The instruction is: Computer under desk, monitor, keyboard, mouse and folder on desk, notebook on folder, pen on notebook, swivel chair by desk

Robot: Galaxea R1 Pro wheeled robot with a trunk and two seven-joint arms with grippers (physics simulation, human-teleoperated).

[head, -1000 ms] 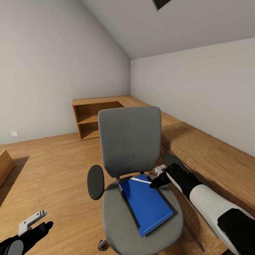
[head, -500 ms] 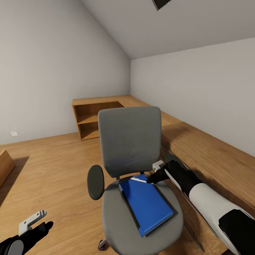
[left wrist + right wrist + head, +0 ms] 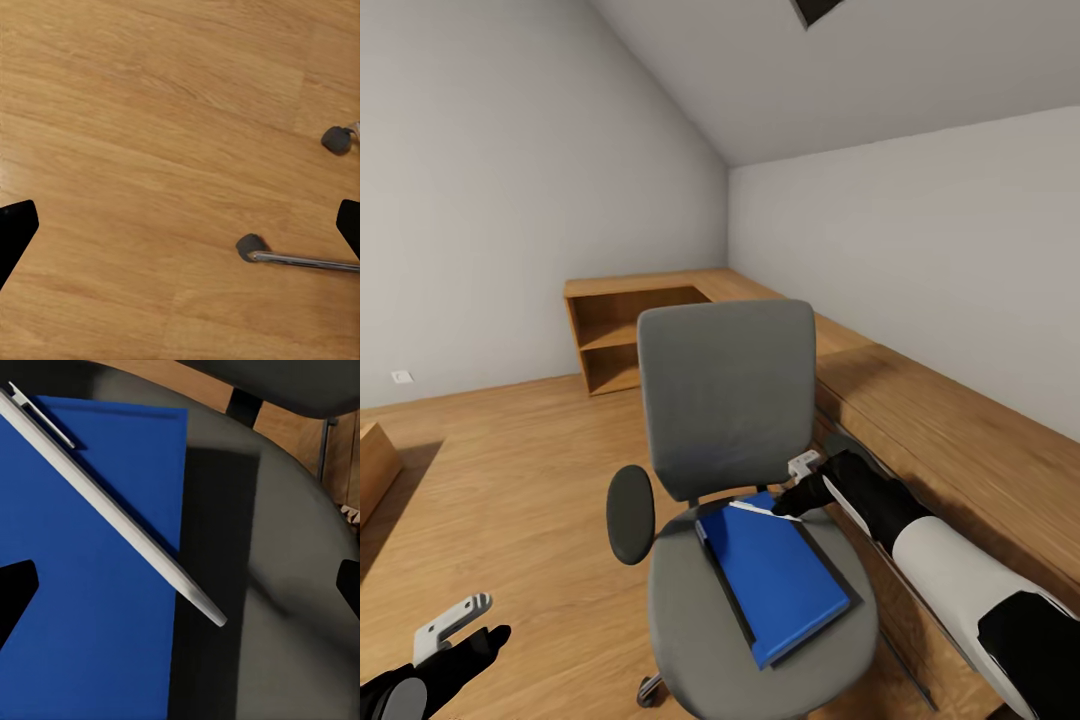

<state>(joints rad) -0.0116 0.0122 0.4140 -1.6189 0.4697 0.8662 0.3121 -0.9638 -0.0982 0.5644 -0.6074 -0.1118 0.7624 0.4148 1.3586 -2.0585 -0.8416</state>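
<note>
The grey swivel chair [image 3: 725,400] stands in front of me with the blue folder [image 3: 775,580] flat on its seat. A dark flat layer shows under the folder's edges. A thin white pen [image 3: 760,511] lies across the folder's far end, near the backrest. My right gripper [image 3: 792,497] hovers open at the pen's right end; in the right wrist view the pen [image 3: 112,506] runs diagonally over the folder [image 3: 82,607], between the gripper's [image 3: 182,589] spread fingers. My left gripper [image 3: 460,630] hangs open low at the left, over bare floor [image 3: 150,112].
A low light-wood shelving counter [image 3: 630,340] runs along the back corner and the right wall, close to the chair's right side. A wooden box edge [image 3: 375,465] sits at far left. The chair's casters [image 3: 251,246] and a chrome leg roll on the wood floor.
My right gripper has shifted slightly up and toward the backrest, settling at the pen's right end. The pen, folder, chair and left arm stay where they were.
</note>
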